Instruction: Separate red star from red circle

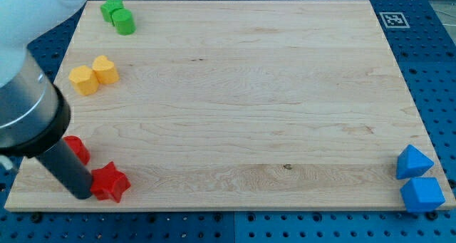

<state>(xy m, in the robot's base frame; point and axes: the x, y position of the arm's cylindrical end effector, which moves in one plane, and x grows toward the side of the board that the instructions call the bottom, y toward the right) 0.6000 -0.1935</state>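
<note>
My tip (pixel 82 194) touching red star (pixel 110 182), red circle (pixel 77 149) just behind rod; no grasping tool.

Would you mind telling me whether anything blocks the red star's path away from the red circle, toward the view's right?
Nothing visible does. My tip sits against the red star on its left side, with the red circle just up-left, partly hidden behind the rod. Rightward the board is bare wood until the blue blocks at the far edge.

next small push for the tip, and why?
Probably push toward the view's right. My tip sits against the left side of the red star, with the red circle partly hidden behind the rod, just up-left. Sliding right should carry the star away across bare board.
</note>
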